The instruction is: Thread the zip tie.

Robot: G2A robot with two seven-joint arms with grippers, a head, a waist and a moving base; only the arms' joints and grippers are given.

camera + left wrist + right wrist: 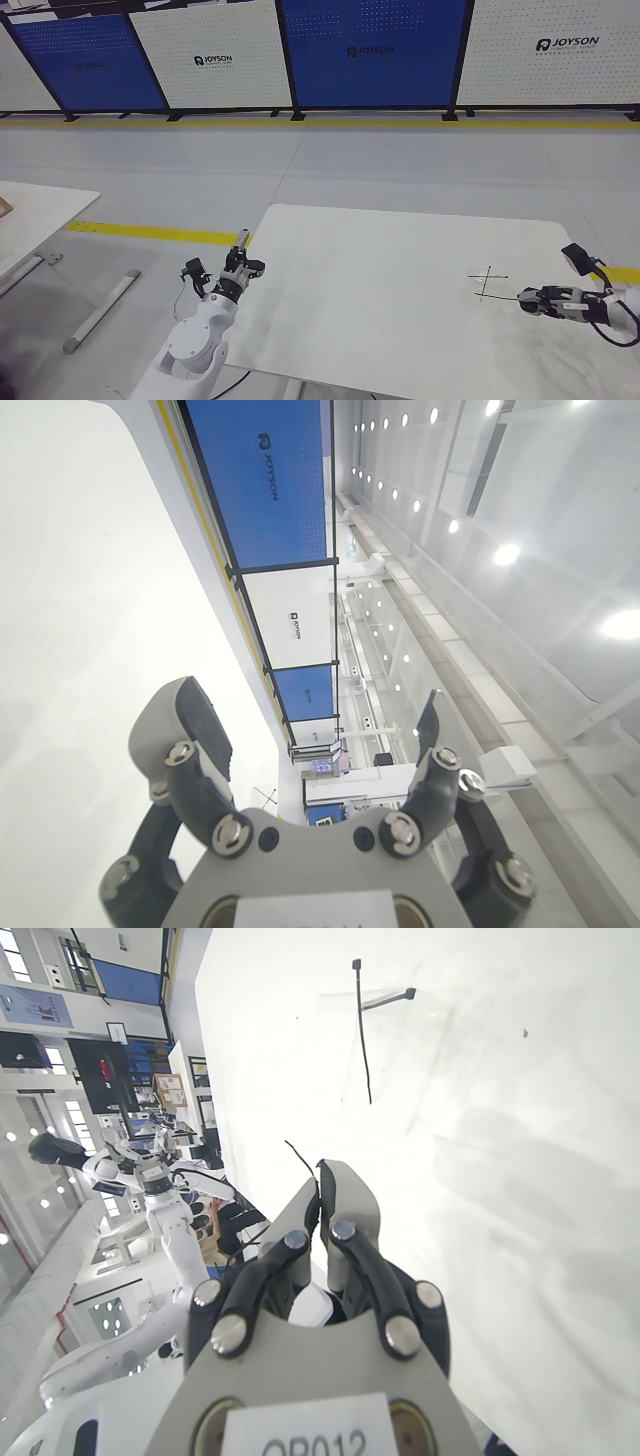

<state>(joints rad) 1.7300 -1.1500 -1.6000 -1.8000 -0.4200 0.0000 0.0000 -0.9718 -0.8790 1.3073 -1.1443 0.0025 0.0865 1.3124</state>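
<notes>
Two zip ties lie crossed on the white table (380,300) toward its right side. One is a black zip tie (362,1028) (486,283), and the second zip tie (395,998) lies across it near its head. My right gripper (319,1173) (522,298) sits just beside them, shut on a thin black strand (299,1157) that sticks out past its fingertips; the rest of the strand is hidden. My left gripper (315,710) (243,250) stands open and empty at the table's left edge, far from the ties. The crossed ties (265,795) look small and distant in the left wrist view.
Another white table (40,215) stands off to the left across a floor gap. Blue and white partition panels (370,50) line the far side of the room. A yellow floor line (150,232) runs behind the table.
</notes>
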